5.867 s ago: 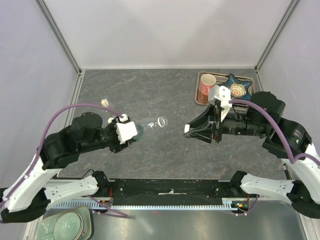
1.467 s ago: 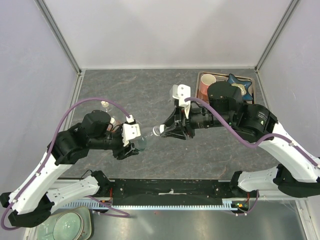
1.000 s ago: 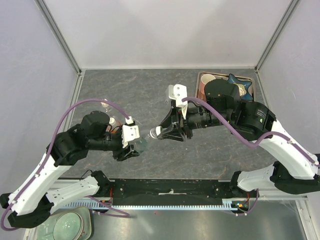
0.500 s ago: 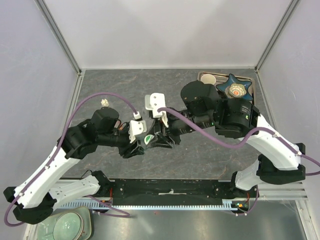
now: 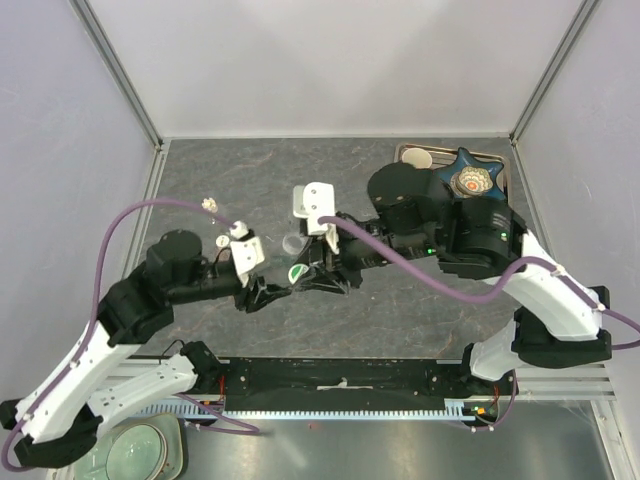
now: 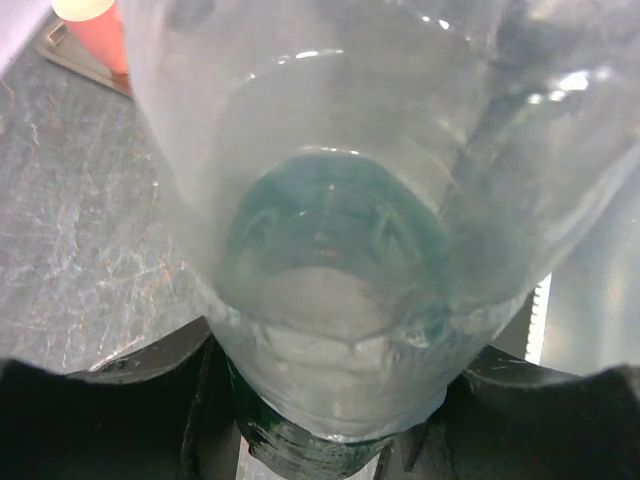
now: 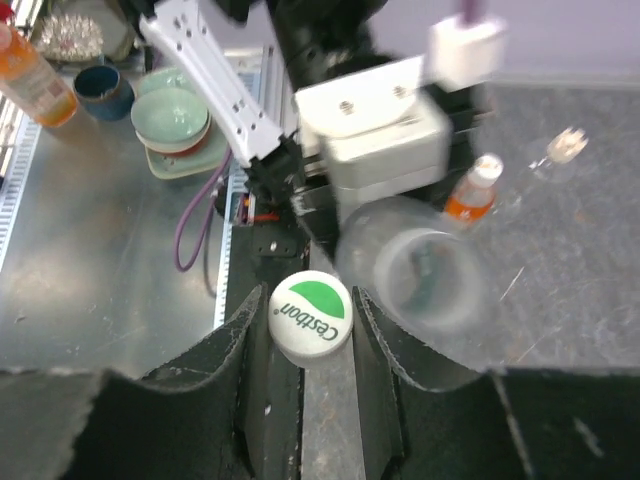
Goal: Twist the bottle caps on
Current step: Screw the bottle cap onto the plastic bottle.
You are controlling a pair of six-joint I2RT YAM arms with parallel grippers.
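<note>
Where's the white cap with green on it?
In the right wrist view the cap is pinched in the right gripper, close beside the clear bottle.

I see the cap [image 7: 311,318] white, with a green leaf mark and green letters. The bottle [image 6: 350,200] is clear, a little greenish inside. The table [image 5: 250,180] is dark grey with pale veins, the mug [image 6: 95,30] pink

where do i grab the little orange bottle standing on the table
Take the orange bottle by its round body, below the white top, coming in level from the side. It stands upright on the table, so that part is easy to span and the neck stays free for capping.
</note>
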